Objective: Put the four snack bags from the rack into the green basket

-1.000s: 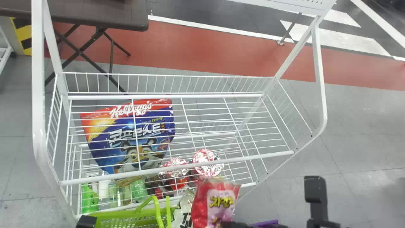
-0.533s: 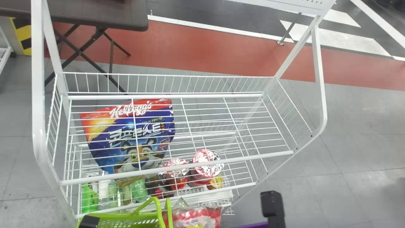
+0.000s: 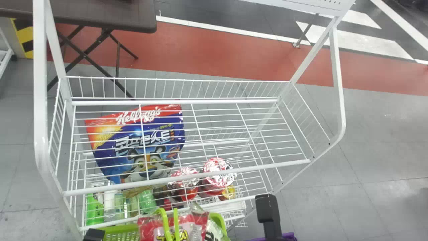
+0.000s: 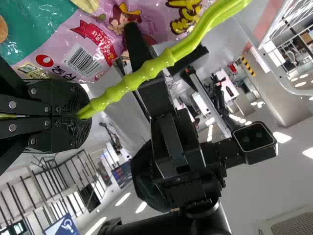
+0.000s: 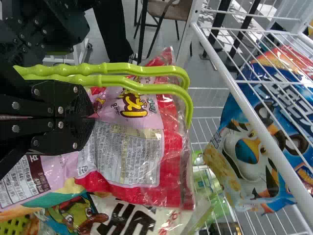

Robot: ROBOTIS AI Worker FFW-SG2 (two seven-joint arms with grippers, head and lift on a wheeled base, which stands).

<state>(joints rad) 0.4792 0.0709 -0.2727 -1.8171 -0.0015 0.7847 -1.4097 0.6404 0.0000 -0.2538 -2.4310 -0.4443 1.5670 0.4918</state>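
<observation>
At the head view's bottom edge, part of my left gripper (image 3: 93,235) shows beside the green basket (image 3: 122,228). In the left wrist view my left gripper (image 4: 84,115) is shut on the basket handle (image 4: 124,82). Black parts of my right gripper (image 3: 267,212) show right of the basket. In the right wrist view my right gripper (image 5: 92,117) is shut on the pink snack bag (image 5: 171,161). That pink bag (image 3: 192,226) is at the basket, partly behind its upright handles (image 3: 166,222). A white snack bag (image 3: 217,231) with black lettering lies beside and below it.
The white wire rack (image 3: 187,179) stands just beyond the basket. It holds a blue cereal bag (image 3: 140,144), two foil-lidded cups (image 3: 219,172) and green bottles (image 3: 95,209). A brown folding table (image 3: 100,15) is behind at the left.
The right gripper has moved left with the pink bag, from right of the basket to its handles. The bag first dropped lower, then rose somewhat. The left gripper has hardly moved.
</observation>
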